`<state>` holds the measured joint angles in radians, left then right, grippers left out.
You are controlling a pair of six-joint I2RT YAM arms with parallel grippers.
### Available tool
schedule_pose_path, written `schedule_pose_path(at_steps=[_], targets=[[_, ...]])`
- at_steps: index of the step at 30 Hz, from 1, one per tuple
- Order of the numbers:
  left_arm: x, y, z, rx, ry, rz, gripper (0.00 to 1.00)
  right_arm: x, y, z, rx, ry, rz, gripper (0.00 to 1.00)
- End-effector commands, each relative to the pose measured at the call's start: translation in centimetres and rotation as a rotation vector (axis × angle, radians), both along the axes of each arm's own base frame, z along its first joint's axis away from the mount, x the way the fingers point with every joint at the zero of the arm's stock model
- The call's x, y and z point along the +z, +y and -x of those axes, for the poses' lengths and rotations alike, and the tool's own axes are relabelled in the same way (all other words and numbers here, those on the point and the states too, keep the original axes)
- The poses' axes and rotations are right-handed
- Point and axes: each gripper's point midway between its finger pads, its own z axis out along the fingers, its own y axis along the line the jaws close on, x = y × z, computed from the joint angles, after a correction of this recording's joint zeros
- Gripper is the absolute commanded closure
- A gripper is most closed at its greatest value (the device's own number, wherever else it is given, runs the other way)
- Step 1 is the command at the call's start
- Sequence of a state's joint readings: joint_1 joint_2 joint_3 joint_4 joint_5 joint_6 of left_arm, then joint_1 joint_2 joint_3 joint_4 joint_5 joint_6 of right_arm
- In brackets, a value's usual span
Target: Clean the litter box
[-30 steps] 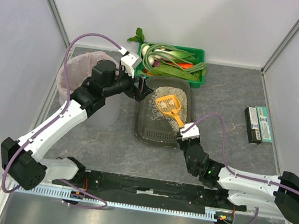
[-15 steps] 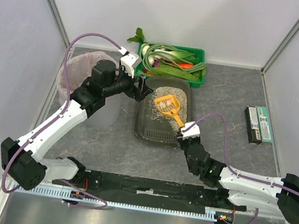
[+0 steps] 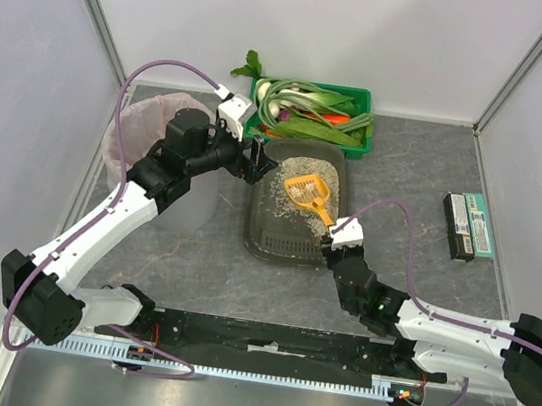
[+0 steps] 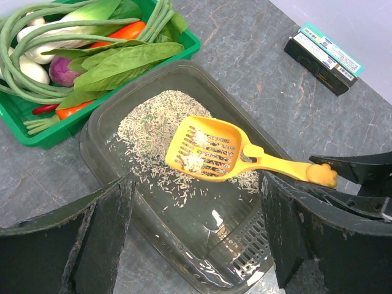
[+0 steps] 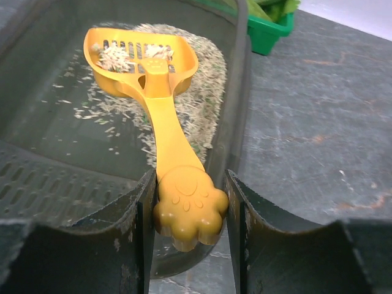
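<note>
Orange scoop [image 3: 305, 189] over litter box [image 3: 281, 237] seemingly edged right.

The jaws grip the paw-shaped handle of the orange scoop [image 5: 160, 116], its head over the litter box [image 5: 55, 171].

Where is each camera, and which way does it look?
Top: above and behind, looking down on the table; left arm and right arm show.
Left wrist: beside the litter box, looking down; open jaws show.
Right wrist: low at the box's near end, looking along the scoop; jaws clamp its handle.
All share box and scoop.
</note>
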<state>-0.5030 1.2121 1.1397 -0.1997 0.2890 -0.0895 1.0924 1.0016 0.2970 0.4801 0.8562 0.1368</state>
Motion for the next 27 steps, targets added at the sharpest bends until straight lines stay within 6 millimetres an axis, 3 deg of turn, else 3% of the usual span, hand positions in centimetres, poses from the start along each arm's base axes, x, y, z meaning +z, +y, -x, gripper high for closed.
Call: schedule_pose_path(at_steps=[1, 2, 3, 5, 6, 7, 8, 9, 10, 13, 16, 19, 23, 27], targets=[[2.8, 0.4, 0.1, 0.018, -0.067, 0.048, 0.13, 1.4, -1.8, -1.0, -0.157, -0.005, 0.051, 1.00], [2.9, 0.4, 0.1, 0.018, -0.072, 0.049, 0.13, 2.0, 1.2, -0.5, 0.022, -0.015, -0.029, 1.00], [2.9, 0.4, 0.1, 0.020, -0.069, 0.049, 0.13, 2.5, 2.1, -0.3, 0.080, -0.031, -0.049, 1.00], [2.9, 0.5, 0.0, 0.024, -0.071, 0.049, 0.13, 2.3, 1.1, -0.5, 0.002, -0.008, -0.048, 1.00], [2.8, 0.5, 0.0, 0.026, -0.067, 0.046, 0.13, 2.4, -1.4, -1.0, -0.142, -0.025, -0.028, 1.00], [2.8, 0.5, 0.0, 0.026, -0.066, 0.045, 0.13, 2.0, -1.6, -0.9, -0.134, -0.023, -0.025, 1.00], [2.9, 0.5, 0.0, 0.027, -0.068, 0.046, 0.13, 2.9, -0.6, -0.9, -0.075, -0.052, -0.061, 1.00], [2.9, 0.5, 0.0, 0.027, -0.068, 0.046, 0.13, 3.1, 1.9, -0.2, 0.081, -0.051, -0.100, 1.00], [2.9, 0.6, -0.1, 0.031, -0.068, 0.047, 0.13, 3.5, 1.9, -0.1, 0.084, -0.067, -0.124, 1.00], [2.9, 0.5, -0.1, 0.031, -0.067, 0.046, 0.13, 2.4, -1.7, -0.7, -0.118, -0.043, -0.087, 1.00], [2.9, 0.6, -0.1, 0.035, -0.068, 0.047, 0.13, 3.6, 1.5, 0.1, 0.084, -0.077, -0.126, 1.00], [2.5, 0.6, -0.3, 0.046, -0.054, 0.046, 0.13, 3.0, -0.5, -0.7, -0.050, -0.039, -0.036, 1.00], [2.5, 0.4, -0.5, 0.056, -0.024, 0.068, 0.13, 4.5, 0.5, -0.4, 0.031, -0.069, -0.052, 1.00], [4.5, 0.7, 0.2, -0.002, 0.014, 0.184, 0.11, 6.6, 0.8, 0.1, 0.094, -0.099, -0.038, 1.00]])
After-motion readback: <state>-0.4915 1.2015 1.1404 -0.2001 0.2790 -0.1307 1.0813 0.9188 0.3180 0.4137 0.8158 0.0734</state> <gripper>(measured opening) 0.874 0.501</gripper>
